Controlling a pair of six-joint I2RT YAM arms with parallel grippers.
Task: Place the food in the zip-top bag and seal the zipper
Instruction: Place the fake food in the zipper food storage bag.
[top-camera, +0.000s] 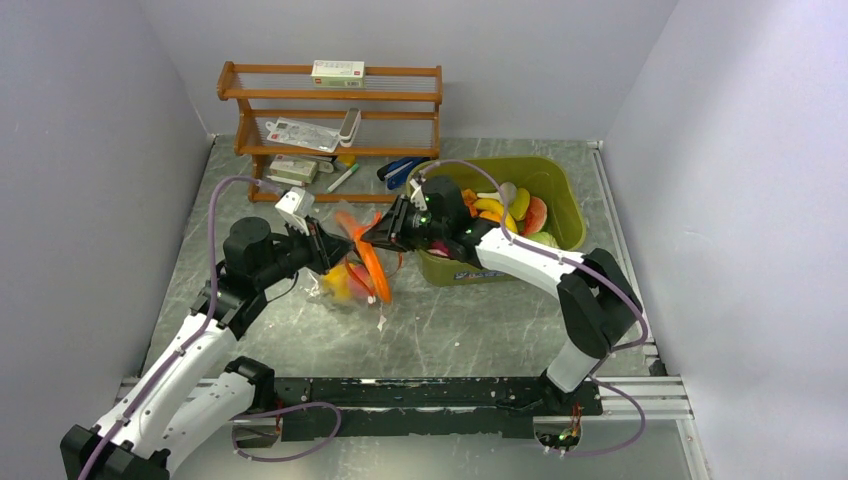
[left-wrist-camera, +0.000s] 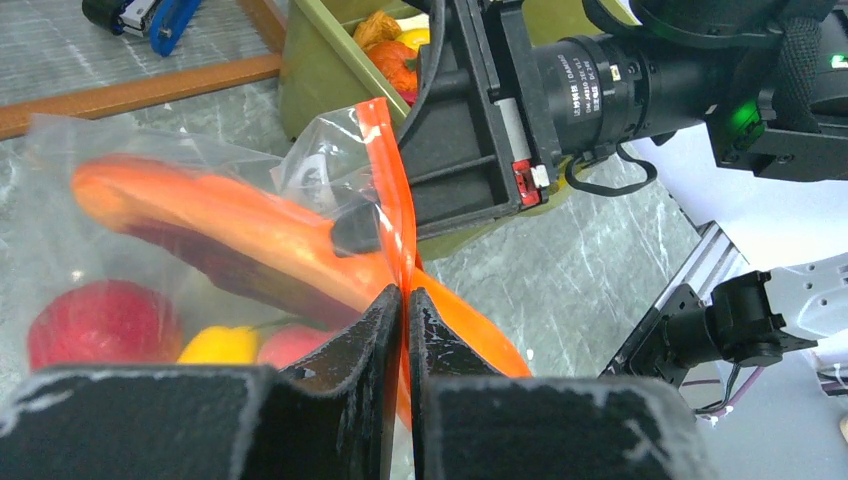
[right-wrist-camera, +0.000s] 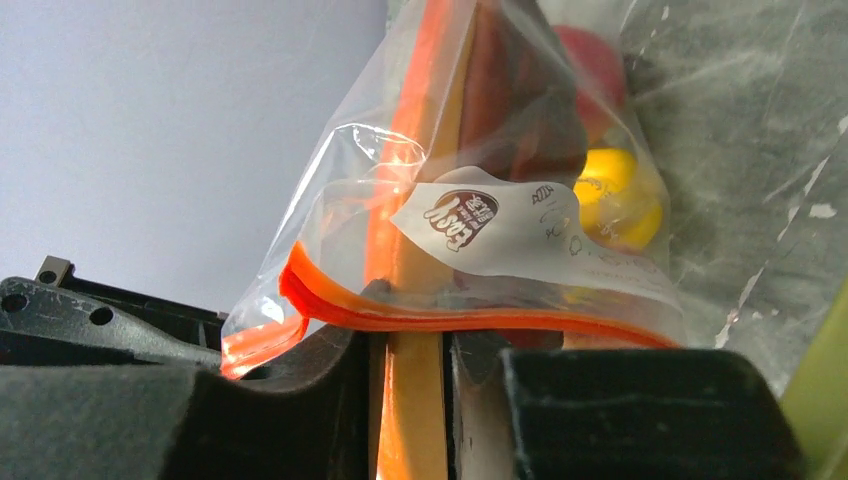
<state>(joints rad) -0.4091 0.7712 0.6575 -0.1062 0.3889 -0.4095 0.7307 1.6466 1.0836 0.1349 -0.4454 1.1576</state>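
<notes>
Pinches the zipper (left-wrist-camera: 388, 190) in the left gripper (left-wrist-camera: 405, 297), squeezed shut on the red-orange strip. Just behind, mid-tabletop (top-camera: 450, 320), the zip-top bag (left-wrist-camera: 180, 150), with food (left-wrist-camera: 90, 325) already inside: red, yellow and a long orange piece. At the same strip from the far side, the right gripper (right-wrist-camera: 410, 350), parted by a narrow gap with the long orange piece in it; cannot tell whether gripped or loose. Farther back, behind that arm, an olive-green tub (top-camera: 565, 200) with more toy fruit. Farthest, against the wall, a wooden rack (top-camera: 330, 95).
</notes>
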